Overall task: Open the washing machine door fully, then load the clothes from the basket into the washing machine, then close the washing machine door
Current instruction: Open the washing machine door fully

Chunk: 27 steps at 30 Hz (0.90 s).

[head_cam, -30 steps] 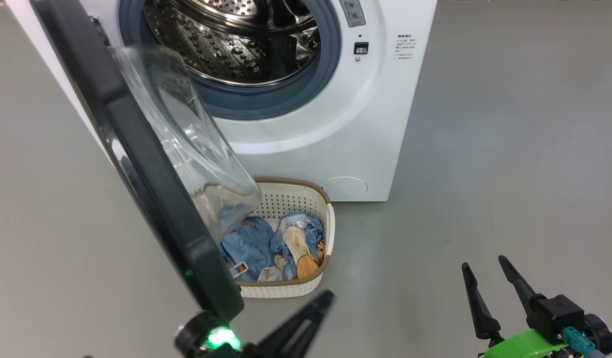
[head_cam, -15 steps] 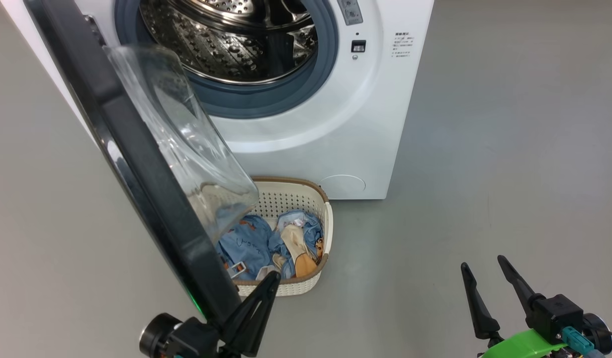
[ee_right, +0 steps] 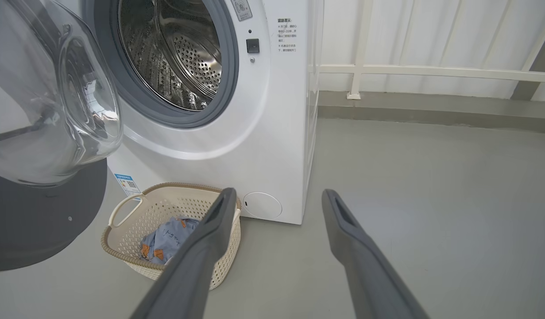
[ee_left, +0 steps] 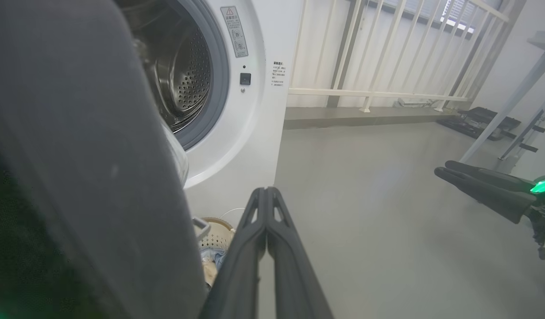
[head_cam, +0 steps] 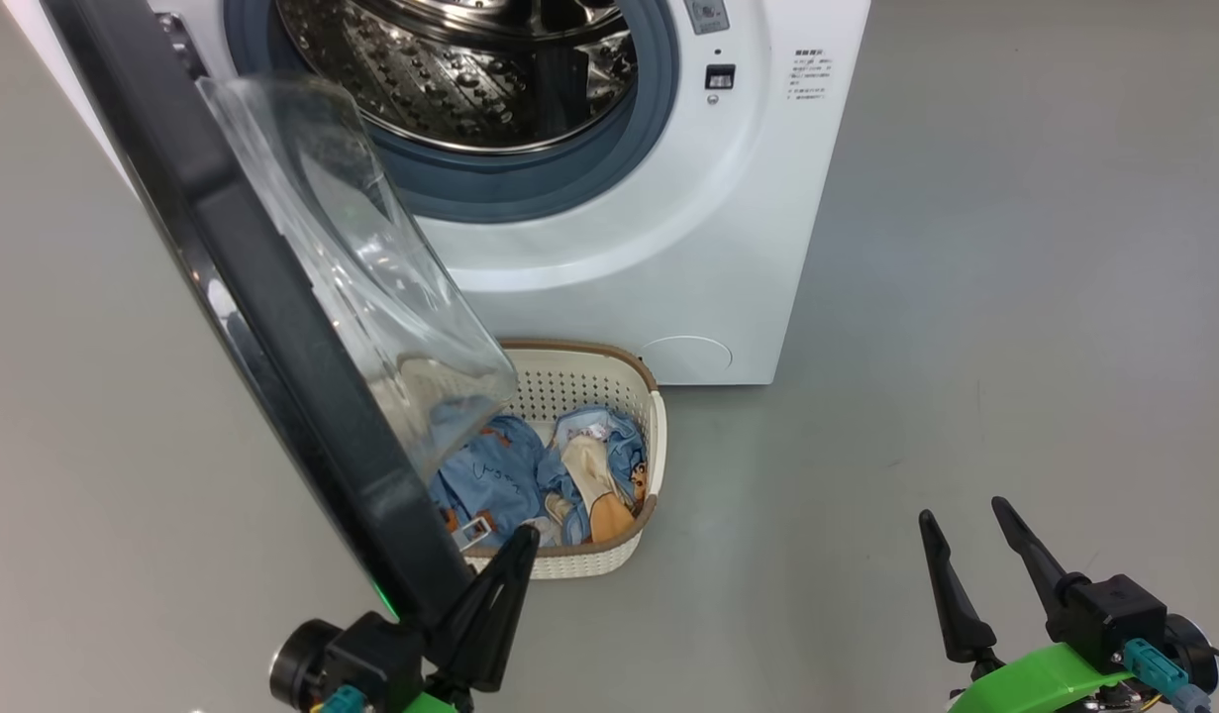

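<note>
The white washing machine (head_cam: 708, 228) stands with its steel drum (head_cam: 451, 69) exposed. Its black-rimmed door (head_cam: 272, 327) with the bulging glass bowl (head_cam: 371, 287) swings out toward me on the left. Below the drum sits the cream basket (head_cam: 609, 381) holding light-blue and cream clothes (head_cam: 530, 475). My left gripper (head_cam: 525, 540) is shut and empty, its tips just right of the door's lower edge, over the basket's front rim. My right gripper (head_cam: 961, 515) stands open over bare floor at the lower right, far from the basket. In the right wrist view the basket (ee_right: 183, 208) lies left of the open fingers (ee_right: 219, 208).
Grey floor (head_cam: 1015, 297) spreads to the right of the machine. In the wrist views a white railing (ee_left: 378, 66) and a low ledge run behind the machine. Dark equipment and metal legs (ee_left: 511, 128) stand at the far right of the left wrist view.
The left gripper shifted left and turned slightly, to point more steeply up beside the door's lower edge. The head camera shifted slightly, and the door looks a little further open. The right arm stayed put.
</note>
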Tool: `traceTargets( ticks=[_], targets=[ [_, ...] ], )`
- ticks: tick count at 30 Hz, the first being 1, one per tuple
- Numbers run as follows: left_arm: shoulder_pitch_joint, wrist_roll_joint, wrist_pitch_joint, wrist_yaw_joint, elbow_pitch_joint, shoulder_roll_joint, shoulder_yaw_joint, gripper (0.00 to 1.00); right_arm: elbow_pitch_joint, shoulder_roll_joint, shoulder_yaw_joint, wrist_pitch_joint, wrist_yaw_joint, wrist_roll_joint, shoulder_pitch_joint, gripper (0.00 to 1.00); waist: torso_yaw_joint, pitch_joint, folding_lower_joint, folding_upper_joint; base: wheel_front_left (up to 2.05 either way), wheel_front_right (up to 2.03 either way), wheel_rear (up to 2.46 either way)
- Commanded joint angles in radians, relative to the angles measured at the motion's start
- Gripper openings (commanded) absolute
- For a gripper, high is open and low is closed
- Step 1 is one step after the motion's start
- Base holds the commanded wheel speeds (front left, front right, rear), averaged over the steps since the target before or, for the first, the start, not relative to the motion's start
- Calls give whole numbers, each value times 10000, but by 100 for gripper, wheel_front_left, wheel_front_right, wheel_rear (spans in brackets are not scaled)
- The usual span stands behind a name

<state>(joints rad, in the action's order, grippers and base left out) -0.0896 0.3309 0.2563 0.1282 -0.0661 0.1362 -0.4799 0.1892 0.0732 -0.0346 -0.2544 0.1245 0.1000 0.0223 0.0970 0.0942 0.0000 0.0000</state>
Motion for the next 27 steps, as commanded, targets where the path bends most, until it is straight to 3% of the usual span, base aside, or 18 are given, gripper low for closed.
traceTargets(
  ticks=[1, 14, 27],
  targets=[
    [-403, -68, 55, 16, 179, 8, 357, 0, -198, 73, 264, -74, 62, 45, 325, 100, 8, 11, 0, 0, 0, 0, 0],
    [-437, -234, 55, 3, -119, -237, 720, 0, -55, 36, 248, -74, 62, 9, 384, 100, 165, 141, 0, 0, 0, 0, 0],
    [-177, -538, 55, -318, 15, -327, 1145, 0, 57, -20, 280, -74, 62, 71, 375, 100, 602, 78, 0, 0, 0, 0, 0]
  ],
)
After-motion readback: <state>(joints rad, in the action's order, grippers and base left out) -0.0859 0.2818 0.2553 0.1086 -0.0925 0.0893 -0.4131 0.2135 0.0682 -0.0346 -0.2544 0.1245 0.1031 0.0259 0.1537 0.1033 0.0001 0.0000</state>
